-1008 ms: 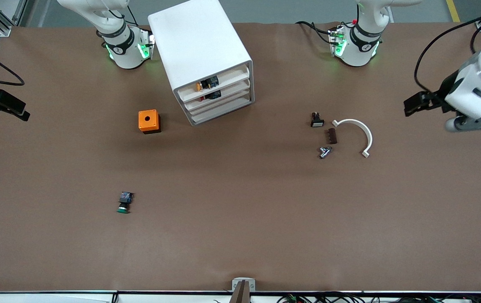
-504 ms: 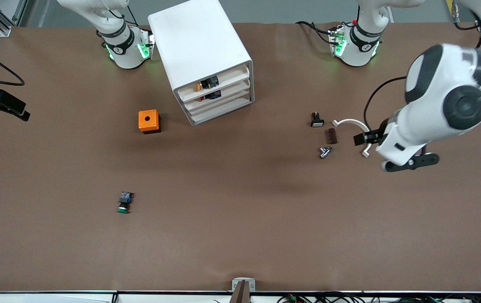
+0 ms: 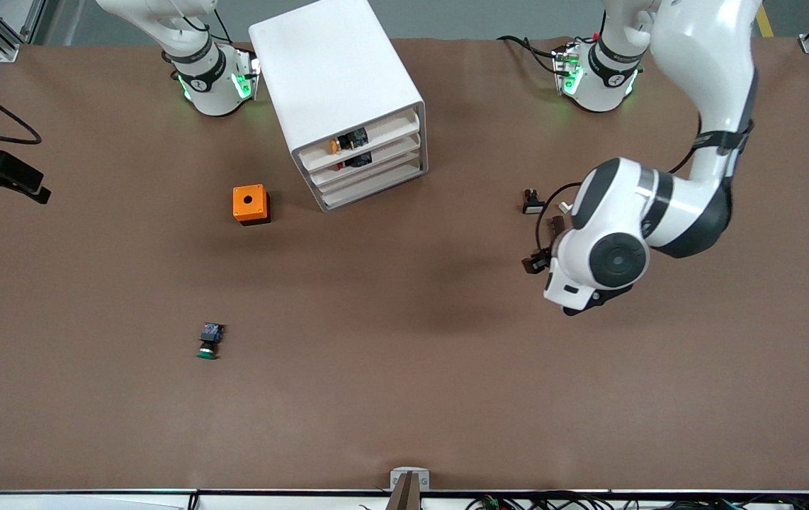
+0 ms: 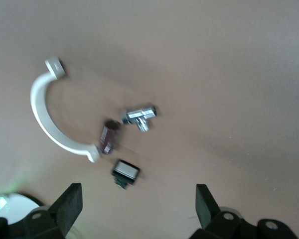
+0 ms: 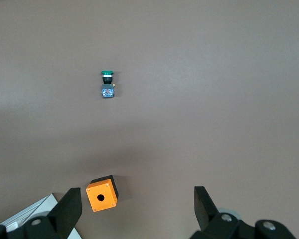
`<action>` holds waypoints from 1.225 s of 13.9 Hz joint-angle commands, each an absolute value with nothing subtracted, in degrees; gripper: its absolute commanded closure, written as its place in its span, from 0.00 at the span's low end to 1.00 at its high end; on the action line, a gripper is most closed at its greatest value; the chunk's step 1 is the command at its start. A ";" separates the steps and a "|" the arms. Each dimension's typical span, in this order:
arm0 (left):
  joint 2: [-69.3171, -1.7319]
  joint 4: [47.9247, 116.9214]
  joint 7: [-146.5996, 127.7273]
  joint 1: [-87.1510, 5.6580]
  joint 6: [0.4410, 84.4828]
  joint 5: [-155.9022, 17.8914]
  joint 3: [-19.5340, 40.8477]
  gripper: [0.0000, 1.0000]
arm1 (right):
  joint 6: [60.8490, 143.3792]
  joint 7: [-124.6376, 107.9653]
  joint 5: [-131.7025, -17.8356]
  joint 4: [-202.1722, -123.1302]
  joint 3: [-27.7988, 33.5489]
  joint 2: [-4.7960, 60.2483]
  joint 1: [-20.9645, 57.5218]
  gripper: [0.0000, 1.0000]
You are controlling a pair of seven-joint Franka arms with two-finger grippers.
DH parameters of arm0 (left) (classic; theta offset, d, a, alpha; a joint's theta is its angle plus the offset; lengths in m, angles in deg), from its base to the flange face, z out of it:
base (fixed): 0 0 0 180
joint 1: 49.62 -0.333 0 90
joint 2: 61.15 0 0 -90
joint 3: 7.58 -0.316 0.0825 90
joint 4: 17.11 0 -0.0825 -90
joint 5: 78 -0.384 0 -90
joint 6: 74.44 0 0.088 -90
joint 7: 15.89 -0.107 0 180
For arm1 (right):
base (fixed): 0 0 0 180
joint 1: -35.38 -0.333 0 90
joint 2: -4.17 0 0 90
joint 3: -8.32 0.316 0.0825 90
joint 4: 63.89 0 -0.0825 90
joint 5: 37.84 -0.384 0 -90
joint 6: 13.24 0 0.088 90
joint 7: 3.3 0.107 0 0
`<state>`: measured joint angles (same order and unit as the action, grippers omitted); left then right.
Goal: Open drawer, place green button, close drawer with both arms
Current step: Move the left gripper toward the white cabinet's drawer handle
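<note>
The white cabinet [image 3: 337, 78] stands near the right arm's base, and all of its tiers are pushed in. Its drawer [image 3: 383, 174] is the third tier down. The button [image 3: 209, 341] lies on its side on the brown table, green cap toward the front camera, well nearer that camera than the cabinet. It shows again [image 5: 107, 83] in the right wrist view. My left gripper [image 4: 138, 206] hangs open and empty over a cluster of small parts; its own wrist [image 3: 610, 258] hides it in the front view. My right gripper [image 5: 139, 206] waits open, high above the table.
An orange box with a round hole [image 3: 251, 204] sits beside the cabinet. Under the left gripper lie a small black part with a white face [image 4: 125, 173], a brown piece [image 4: 108, 138], a metal fitting [image 4: 139, 115] and a white curved clamp [image 4: 50, 119].
The left arm has swung in from the left arm's end of the table to over the small parts. The right arm, button and cabinet have not moved.
</note>
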<state>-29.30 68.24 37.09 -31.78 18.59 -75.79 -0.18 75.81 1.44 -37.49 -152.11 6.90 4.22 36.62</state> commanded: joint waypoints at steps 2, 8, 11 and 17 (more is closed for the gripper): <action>-25.03 66.12 47.99 -30.03 17.76 -68.97 -0.46 0.00 | 76.05 2.23 -37.13 -153.10 7.18 3.03 36.87 0.00; -21.25 66.21 63.20 -29.14 17.76 -61.49 -0.46 0.00 | 76.05 2.23 -37.13 -153.10 7.18 2.94 36.70 0.00; -20.37 66.47 66.20 -29.14 17.67 -58.67 -0.46 0.00 | 76.05 2.23 -37.13 -153.10 7.18 2.94 36.70 0.00; -17.73 66.91 76.21 -29.05 16.88 -53.48 -0.46 0.00 | 76.05 2.23 -37.13 -153.10 7.18 2.94 36.78 0.00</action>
